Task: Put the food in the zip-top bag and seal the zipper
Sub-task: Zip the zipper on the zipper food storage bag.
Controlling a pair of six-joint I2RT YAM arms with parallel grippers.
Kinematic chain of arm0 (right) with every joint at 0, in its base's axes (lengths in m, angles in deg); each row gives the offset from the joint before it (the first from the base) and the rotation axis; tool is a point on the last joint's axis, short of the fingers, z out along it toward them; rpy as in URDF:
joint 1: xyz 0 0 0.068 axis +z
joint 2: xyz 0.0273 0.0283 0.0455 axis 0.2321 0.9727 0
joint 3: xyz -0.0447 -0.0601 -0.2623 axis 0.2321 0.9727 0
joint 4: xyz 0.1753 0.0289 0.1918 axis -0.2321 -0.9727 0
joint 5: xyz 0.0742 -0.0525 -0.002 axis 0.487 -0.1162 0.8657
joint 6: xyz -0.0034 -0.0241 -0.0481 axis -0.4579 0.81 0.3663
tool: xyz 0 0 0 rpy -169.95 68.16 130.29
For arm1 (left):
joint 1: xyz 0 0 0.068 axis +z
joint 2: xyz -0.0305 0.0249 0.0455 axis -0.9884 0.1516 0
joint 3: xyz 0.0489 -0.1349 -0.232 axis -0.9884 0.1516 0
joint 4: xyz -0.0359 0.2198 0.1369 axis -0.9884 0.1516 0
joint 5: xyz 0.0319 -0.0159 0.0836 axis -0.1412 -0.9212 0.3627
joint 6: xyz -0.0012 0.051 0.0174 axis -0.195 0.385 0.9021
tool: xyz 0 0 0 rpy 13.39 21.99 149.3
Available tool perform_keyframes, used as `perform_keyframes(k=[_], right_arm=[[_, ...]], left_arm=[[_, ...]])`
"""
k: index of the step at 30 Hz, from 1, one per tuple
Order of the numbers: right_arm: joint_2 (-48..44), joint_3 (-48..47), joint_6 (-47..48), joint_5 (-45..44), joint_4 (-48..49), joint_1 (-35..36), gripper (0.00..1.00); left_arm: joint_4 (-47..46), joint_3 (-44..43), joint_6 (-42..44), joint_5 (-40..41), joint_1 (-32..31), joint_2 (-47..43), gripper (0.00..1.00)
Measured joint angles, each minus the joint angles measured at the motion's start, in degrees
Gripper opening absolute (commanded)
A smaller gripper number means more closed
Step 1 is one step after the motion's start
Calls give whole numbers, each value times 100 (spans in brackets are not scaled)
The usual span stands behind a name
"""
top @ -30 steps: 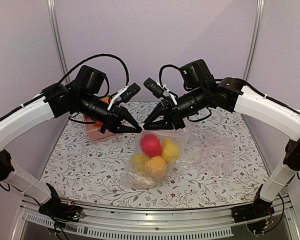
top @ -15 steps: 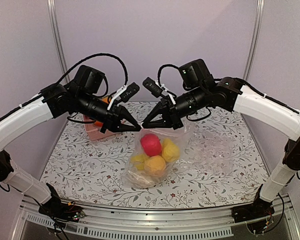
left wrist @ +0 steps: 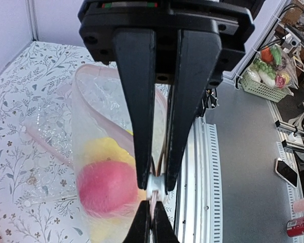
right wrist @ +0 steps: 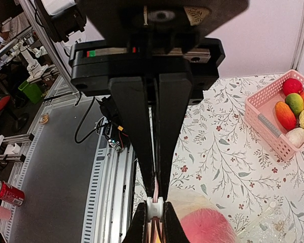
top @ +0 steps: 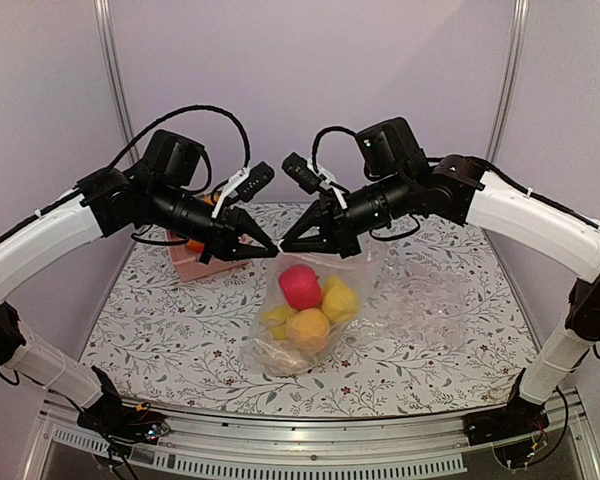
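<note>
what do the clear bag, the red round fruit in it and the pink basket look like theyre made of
The clear zip-top plastic bag: thin soft film, glossy; it creases and shows its contents. The red round toy fruit: probably foam or plastic, matte; even colour, no glare. The pink slatted basket: seemingly rigid moulded plastic; uniform slots, even pink.

A pink slatted basket (top: 188, 266) sits at the back left of the floral-print surface (top: 150, 340). A larger crinkled clear bag (top: 450, 300) lies flat toward the right.
</note>
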Motion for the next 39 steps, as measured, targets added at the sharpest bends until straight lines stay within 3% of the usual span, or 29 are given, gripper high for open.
perform_keyframes(k=[39], right_arm=[[-2, 48, 105, -461, 232, 31, 0]], left_arm=[[-85, 68, 26, 361, 245, -157, 0]])
